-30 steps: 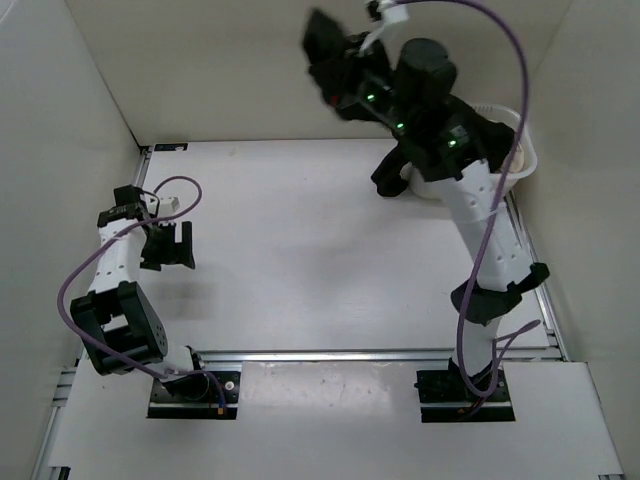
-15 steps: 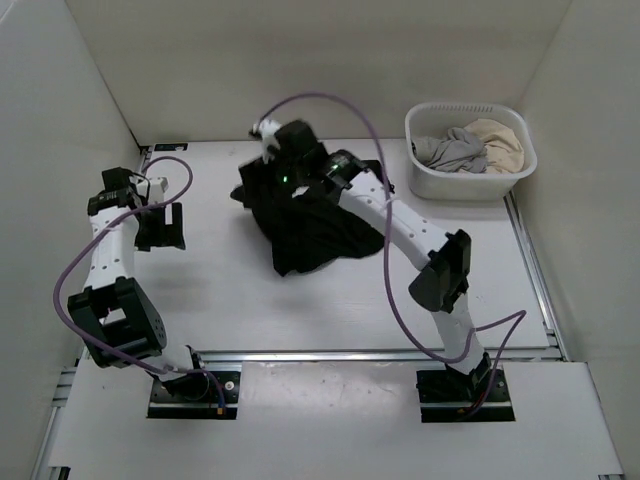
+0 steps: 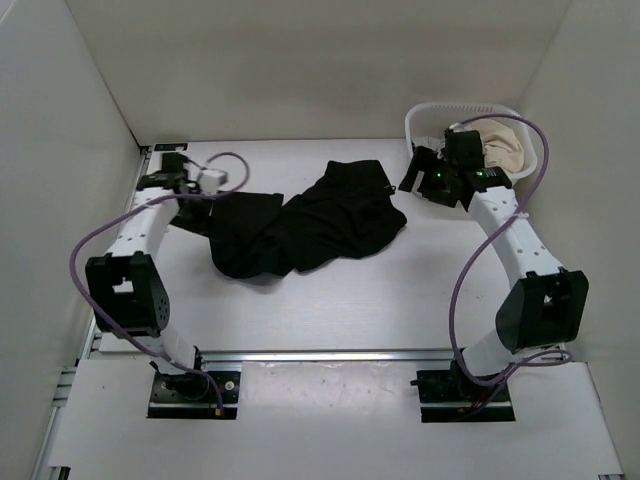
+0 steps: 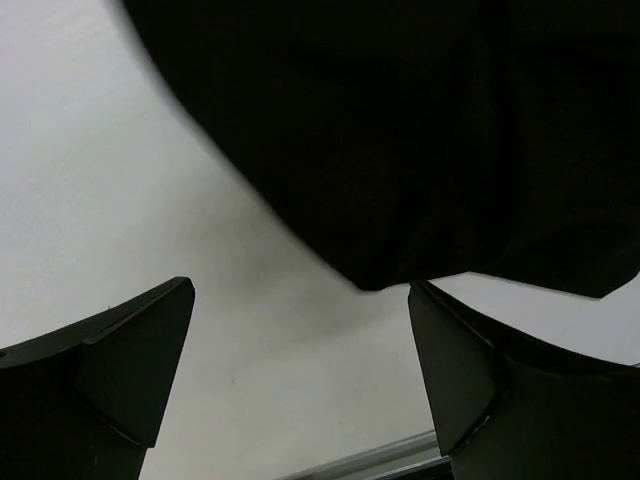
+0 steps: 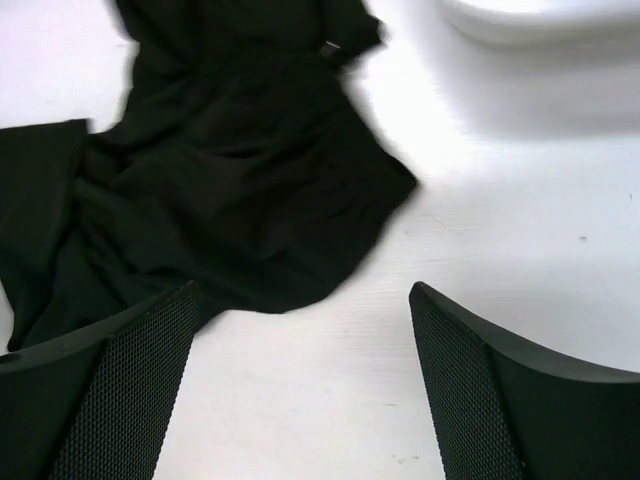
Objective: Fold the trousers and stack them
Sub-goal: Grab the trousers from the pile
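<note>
Lying crumpled mid-frame on the worktop (image 3: 330,300), trousers (image 3: 300,225) are now released; right pincer (image 5: 300,290), spread & empty, has backed to upper right, left pincer (image 4: 300,285) spread at their edge, so flattening's prob. next.

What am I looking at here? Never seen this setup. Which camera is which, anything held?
Two robot arms are bolted to a white table, each ending in a two-finger gripper. The overhead picture looks down from above and behind the arms. The other two come from a camera on each wrist, so the dark wedges are that arm's own fingers. Black trousers lie crumpled mid-table. A white basket with beige cloth sits far right. The left gripper, at the trousers' edge, and the right gripper are both open, holding nothing.
</note>
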`<action>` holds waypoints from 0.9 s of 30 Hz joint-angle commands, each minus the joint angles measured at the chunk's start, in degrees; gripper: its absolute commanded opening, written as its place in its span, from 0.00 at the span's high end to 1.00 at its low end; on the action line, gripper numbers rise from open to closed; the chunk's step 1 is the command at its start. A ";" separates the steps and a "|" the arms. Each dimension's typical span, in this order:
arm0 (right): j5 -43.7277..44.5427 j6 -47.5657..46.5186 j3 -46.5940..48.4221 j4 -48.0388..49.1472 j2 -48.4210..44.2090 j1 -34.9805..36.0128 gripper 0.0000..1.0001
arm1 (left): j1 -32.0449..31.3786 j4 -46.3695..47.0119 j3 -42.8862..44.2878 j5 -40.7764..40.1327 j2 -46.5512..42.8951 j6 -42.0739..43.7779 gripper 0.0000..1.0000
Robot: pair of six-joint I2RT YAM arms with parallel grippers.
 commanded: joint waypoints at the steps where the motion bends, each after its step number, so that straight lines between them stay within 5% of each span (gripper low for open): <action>1: -2.30 4.56 -6.88 2.96 6.02 -0.42 0.09 | -11.44 2.91 -3.15 -5.32 3.35 2.75 0.00; 11: -1.69 8.33 -4.25 7.63 20.53 -0.42 0.08 | -12.08 8.64 -0.34 -10.04 16.72 -1.39 0.00; 14: 2.26 9.39 -4.25 7.63 22.55 -0.42 0.07 | -12.08 8.64 -2.27 -9.50 17.42 -1.39 0.14; 16: 2.79 9.92 -4.25 7.11 24.05 -0.42 0.11 | -12.08 8.64 -3.94 -8.71 16.55 -1.39 0.46; 18: 3.41 10.53 -3.55 7.10 26.33 -0.42 0.20 | -12.08 8.64 -5.17 -11.24 15.32 -1.99 0.76; 19: 3.41 11.06 -3.55 7.10 27.47 -0.42 0.33 | -10.95 8.64 -6.48 -12.04 13.57 -2.00 0.86; 23: 3.41 12.99 -4.25 7.63 28.63 -0.42 0.79 | -5.87 7.33 -9.65 -12.06 7.34 -2.00 0.86; 26: 3.41 14.31 -5.92 8.16 28.63 -0.42 1.00 | -1.28 5.75 -11.42 -12.84 1.72 -0.16 0.76; 27: 4.02 14.31 -6.88 7.29 28.63 -0.42 1.00 | -0.05 5.74 -12.11 -13.63 0.47 -0.16 0.76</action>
